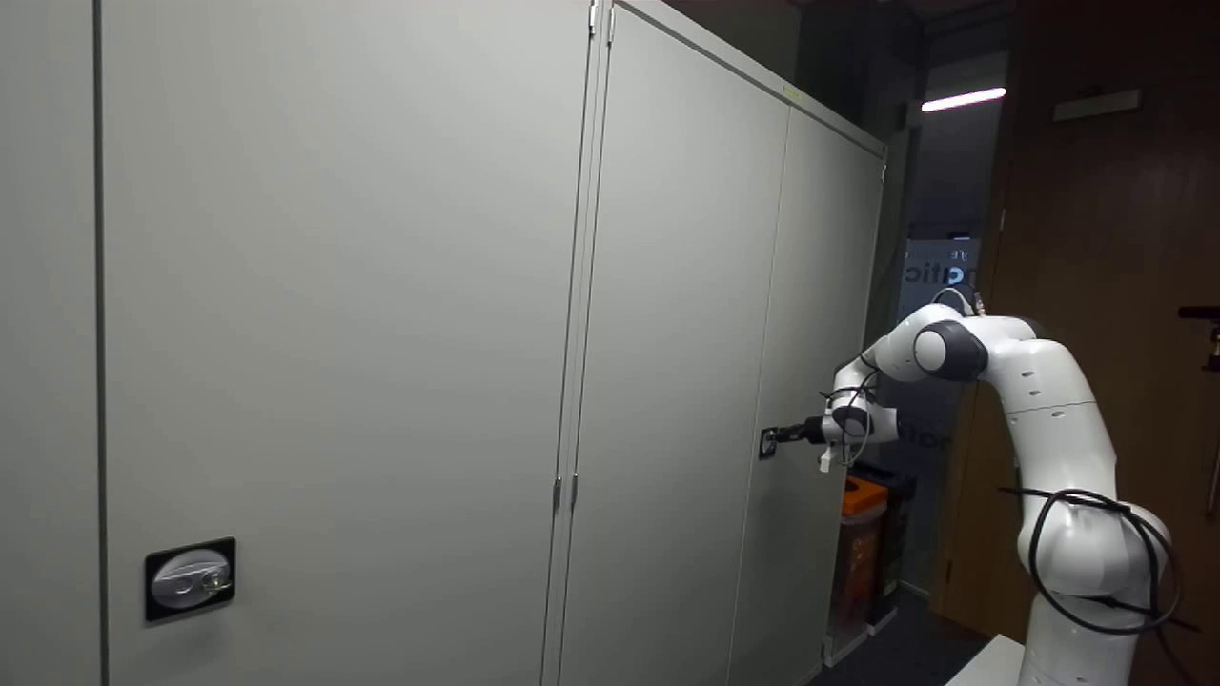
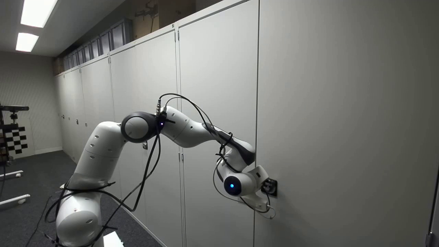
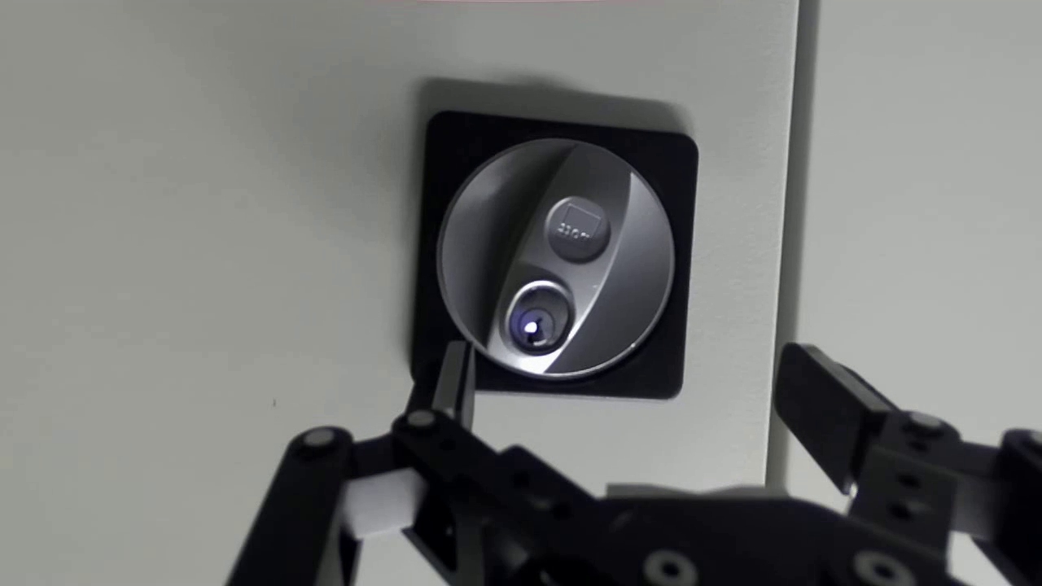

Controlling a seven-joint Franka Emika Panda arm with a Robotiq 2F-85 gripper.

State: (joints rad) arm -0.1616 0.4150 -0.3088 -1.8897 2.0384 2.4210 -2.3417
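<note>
at the cupboard door (image 3: 203, 244), jaws spread wide by a round handle (image 3: 556, 259)

i have the jaws standing far apart, with nothing gripped between them. their tips show at the bottom of my wrist view, and the handle lies just past them, silver, set on a square black plate (image 3: 667, 167). a slanting raised bar (image 3: 602, 183) crosses it, carrying a round badge (image 3: 578, 229) and a lock (image 3: 540, 317) with a bright glint in it. one jaw overlaps a corner of the plate from where i look; whether it touches, i cannot tell. the other jaw shows over the gap (image 3: 803, 122) at the door's edge.

in both exterior views my arm (image 1: 1053, 381) reaches out to that same handle, just beside the gap between two doors. in an exterior view the wrist (image 2: 247, 181) blocks my sight of the jaws, and a blue light (image 2: 232, 185) glows on it. the cupboards (image 2: 147, 68) run back along the room there, with grey boxes (image 2: 118, 36) lined up on top and a checkered board (image 2: 15, 139) off to the side, over dark carpet (image 2: 44, 171). in an exterior view i also see another handle (image 1: 191, 579) on a nearer door (image 1: 334, 286), an orange-lidded bin (image 1: 858, 562) beside a darker bin (image 1: 898, 524), and a wooden door (image 1: 1106, 286) behind my arm.
</note>
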